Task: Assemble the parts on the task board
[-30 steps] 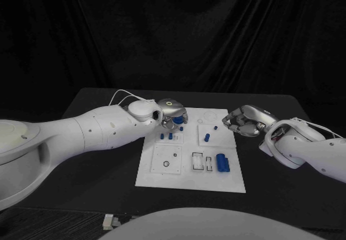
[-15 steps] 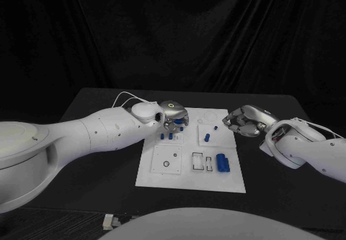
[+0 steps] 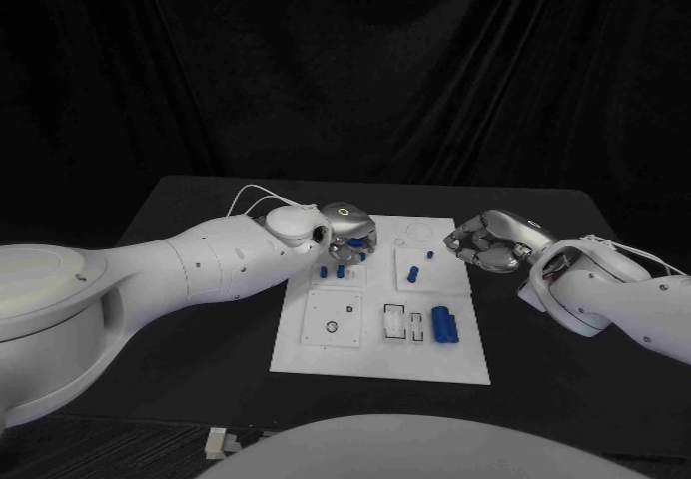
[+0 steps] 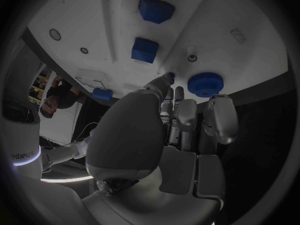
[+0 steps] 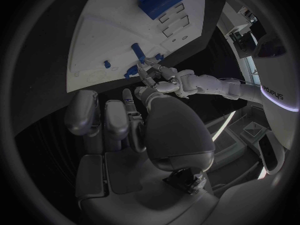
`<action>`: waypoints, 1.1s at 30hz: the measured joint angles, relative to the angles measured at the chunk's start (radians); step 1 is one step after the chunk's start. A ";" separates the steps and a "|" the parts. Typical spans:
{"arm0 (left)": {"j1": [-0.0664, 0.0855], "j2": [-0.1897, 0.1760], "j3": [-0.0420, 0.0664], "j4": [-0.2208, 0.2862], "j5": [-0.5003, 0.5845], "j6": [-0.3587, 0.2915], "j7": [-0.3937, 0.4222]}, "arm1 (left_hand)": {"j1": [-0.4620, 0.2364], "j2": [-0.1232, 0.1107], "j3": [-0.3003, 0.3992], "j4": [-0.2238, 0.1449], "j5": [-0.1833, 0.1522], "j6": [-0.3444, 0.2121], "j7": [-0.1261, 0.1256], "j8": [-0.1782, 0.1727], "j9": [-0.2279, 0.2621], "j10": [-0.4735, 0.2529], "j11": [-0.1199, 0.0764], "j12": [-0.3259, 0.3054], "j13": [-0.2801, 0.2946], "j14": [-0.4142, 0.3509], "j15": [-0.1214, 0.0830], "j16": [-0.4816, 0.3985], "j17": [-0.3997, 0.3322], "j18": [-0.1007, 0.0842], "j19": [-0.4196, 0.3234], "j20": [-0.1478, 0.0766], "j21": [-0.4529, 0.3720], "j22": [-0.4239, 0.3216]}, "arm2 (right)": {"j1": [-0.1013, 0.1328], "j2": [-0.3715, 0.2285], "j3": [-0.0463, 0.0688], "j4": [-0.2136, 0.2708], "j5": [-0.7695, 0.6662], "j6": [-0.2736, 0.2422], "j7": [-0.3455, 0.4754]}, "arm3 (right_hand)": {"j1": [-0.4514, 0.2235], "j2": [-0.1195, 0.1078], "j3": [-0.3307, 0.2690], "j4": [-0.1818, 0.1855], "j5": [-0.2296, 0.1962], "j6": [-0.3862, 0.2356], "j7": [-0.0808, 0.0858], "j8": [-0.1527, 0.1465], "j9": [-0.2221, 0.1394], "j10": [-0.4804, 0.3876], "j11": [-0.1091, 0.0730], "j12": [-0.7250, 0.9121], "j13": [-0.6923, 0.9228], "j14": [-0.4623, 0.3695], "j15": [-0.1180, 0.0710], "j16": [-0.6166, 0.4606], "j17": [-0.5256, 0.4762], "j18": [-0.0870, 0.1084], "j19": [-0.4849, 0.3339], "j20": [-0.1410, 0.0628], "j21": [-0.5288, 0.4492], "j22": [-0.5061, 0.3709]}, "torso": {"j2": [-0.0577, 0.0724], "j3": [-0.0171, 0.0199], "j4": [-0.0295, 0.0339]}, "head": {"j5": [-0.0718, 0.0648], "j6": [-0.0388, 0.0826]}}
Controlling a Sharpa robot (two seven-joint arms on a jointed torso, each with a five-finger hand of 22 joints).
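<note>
The left robot hand [image 3: 345,232] pinches a small blue round part [image 4: 169,77] over the flat white task board [image 3: 332,349]. The right robot hand [image 3: 489,242] hovers clenched, grasping nothing, at the board's right edge.

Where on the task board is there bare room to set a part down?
Bare: the task board's near strip, below the large blue part. Crowded: the far half, with small blue parts and the left robot hand over it; the right robot hand flanks its edge.

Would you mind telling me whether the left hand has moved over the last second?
Yes, slightly: the left hand has crept farther across the task board, toward its right edge.
</note>
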State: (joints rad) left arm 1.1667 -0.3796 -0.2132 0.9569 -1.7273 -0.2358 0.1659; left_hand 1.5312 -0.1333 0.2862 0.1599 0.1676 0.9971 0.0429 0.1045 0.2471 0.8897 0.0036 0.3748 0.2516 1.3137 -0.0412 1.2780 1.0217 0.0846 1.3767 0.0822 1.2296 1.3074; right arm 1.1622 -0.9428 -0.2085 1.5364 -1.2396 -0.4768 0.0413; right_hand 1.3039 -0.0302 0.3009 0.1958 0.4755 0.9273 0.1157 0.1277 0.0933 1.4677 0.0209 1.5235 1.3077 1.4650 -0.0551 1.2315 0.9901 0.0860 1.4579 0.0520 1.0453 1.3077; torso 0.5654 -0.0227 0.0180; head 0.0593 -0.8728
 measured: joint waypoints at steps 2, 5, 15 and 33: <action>-0.001 0.001 0.000 -0.004 0.000 0.001 0.000 | -0.008 -0.002 0.000 0.000 -0.010 0.000 0.000 0.000 0.002 0.002 0.002 -0.005 -0.004 0.012 -0.004 0.010 0.010 0.000 0.000 0.000 0.000 0.000 | 0.000 0.000 0.000 0.000 0.000 0.000 0.000 | 0.000 0.000 0.000 0.000 0.000 0.000 0.000 0.000 0.000 0.000 0.000 0.000 0.000 0.000 0.000 0.000 0.000 0.000 0.000 0.000 0.000 0.000 | 0.000 0.0000 -0.0001 | 0.001 0.000; -0.003 0.004 0.000 -0.009 0.000 0.002 0.001 | -0.013 -0.002 0.000 0.000 -0.012 0.007 0.000 0.000 0.002 0.005 0.002 -0.008 -0.006 0.014 -0.003 0.011 0.011 0.000 0.000 0.000 0.000 0.000 | 0.000 0.000 0.000 0.000 0.000 0.000 0.000 | 0.000 0.000 0.000 0.000 0.000 0.000 0.000 0.000 0.000 0.000 0.000 0.000 0.000 0.000 0.000 0.000 0.000 0.000 0.000 0.000 0.000 0.000 | 0.000 0.0000 -0.0001 | 0.002 0.000; -0.009 0.012 0.000 -0.020 0.000 0.005 0.003 | -0.017 0.002 0.010 -0.004 -0.012 0.022 0.000 0.010 0.006 0.041 -0.002 -0.016 -0.016 0.018 -0.007 0.011 0.012 0.000 0.000 0.000 0.000 0.000 | 0.000 0.000 0.000 0.001 0.000 0.000 0.000 | 0.000 0.000 0.000 0.000 0.000 0.000 0.000 0.000 0.000 0.000 0.000 0.000 0.000 0.000 0.000 0.000 -0.001 0.000 0.000 0.000 0.000 0.000 | 0.000 0.0001 0.0000 | 0.002 0.000; -0.015 0.022 0.002 -0.039 0.000 -0.005 0.009 | -0.018 0.018 0.051 -0.032 -0.008 0.095 0.016 0.032 0.019 0.154 0.003 -0.086 -0.061 0.032 -0.007 0.015 0.001 0.000 0.003 -0.003 -0.008 0.000 | 0.000 -0.001 0.000 0.003 0.000 0.000 0.000 | 0.000 0.000 0.000 0.000 0.000 0.000 0.000 0.000 0.000 0.000 0.000 0.000 0.000 0.000 0.000 0.000 -0.001 0.000 0.000 0.000 0.000 0.000 | 0.000 0.0001 0.0001 | -0.001 0.000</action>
State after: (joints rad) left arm 1.1518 -0.3581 -0.2112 0.9175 -1.7273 -0.2407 0.1752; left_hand 1.5132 -0.1149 0.3373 0.1281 0.1600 1.0921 0.0592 0.1370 0.2665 1.0433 0.0064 0.2892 0.1901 1.3458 -0.0484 1.2931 1.0232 0.0846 1.3801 0.0788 1.2218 1.3073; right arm 1.1622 -0.9443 -0.2085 1.5394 -1.2396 -0.4769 0.0416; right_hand 1.3039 -0.0302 0.3009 0.1958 0.4754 0.9273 0.1157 0.1276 0.0933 1.4677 0.0209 1.5238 1.3074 1.4650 -0.0551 1.2314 0.9894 0.0860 1.4579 0.0520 1.0454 1.3075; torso 0.5656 -0.0226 0.0181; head 0.0584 -0.8728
